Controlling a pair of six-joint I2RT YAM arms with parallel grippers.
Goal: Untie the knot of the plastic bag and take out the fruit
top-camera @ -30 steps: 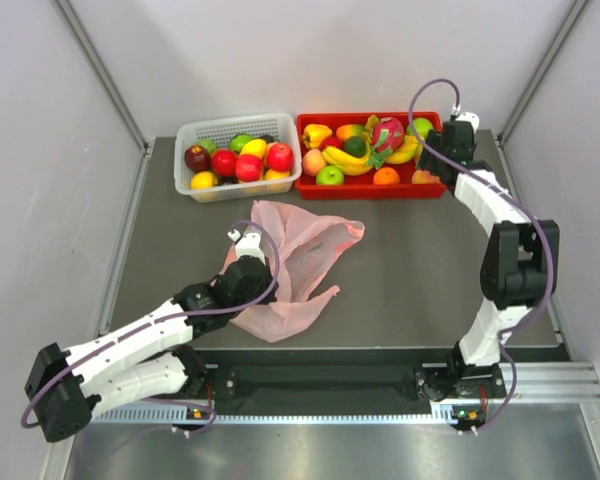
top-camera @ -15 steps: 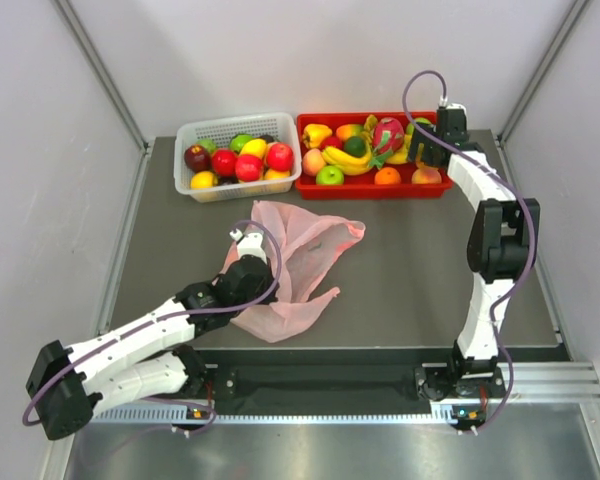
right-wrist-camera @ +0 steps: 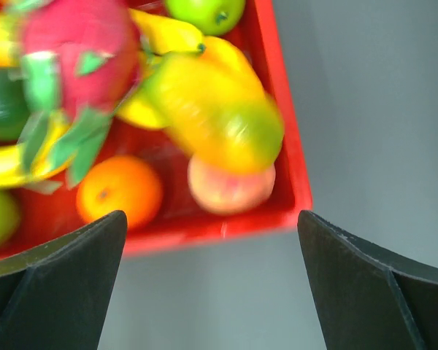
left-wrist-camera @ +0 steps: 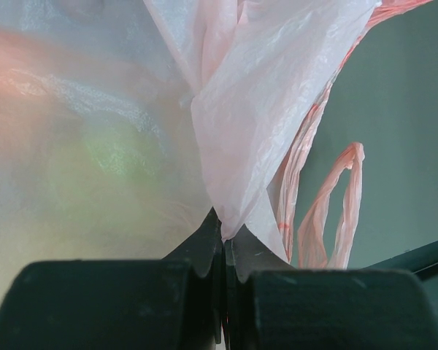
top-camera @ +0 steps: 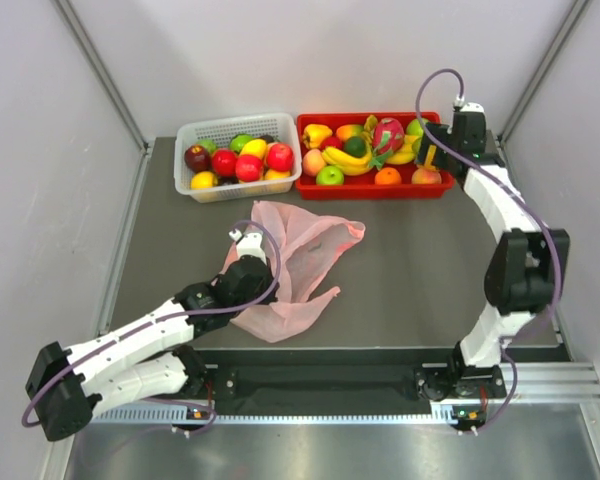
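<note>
The pink plastic bag [top-camera: 298, 262] stands held up and partly open on the dark table. My left gripper [top-camera: 250, 245] is at its left edge, shut on a fold of the thin plastic [left-wrist-camera: 255, 124]. A loose handle loop [left-wrist-camera: 343, 204] hangs to the right, and no knot shows in any view. My right gripper [top-camera: 432, 150] hovers over the right end of the red tray [top-camera: 365, 191], open wide [right-wrist-camera: 212, 219] with nothing between its fingers. Below it is a blurred yellow-green fruit [right-wrist-camera: 219, 109], over a peach [right-wrist-camera: 230, 186] and beside an orange [right-wrist-camera: 119, 191].
The red tray [right-wrist-camera: 286, 138] holds several fruits, among them a pink dragon fruit [right-wrist-camera: 69, 51] and bananas. A white basket [top-camera: 238, 186] with several apples and lemons stands left of it. Grey walls close in both sides.
My right jaws have opened wide and the wrist remains above the tray's end. A yellow-green fruit now shows below them. Left arm and bag have not moved.
</note>
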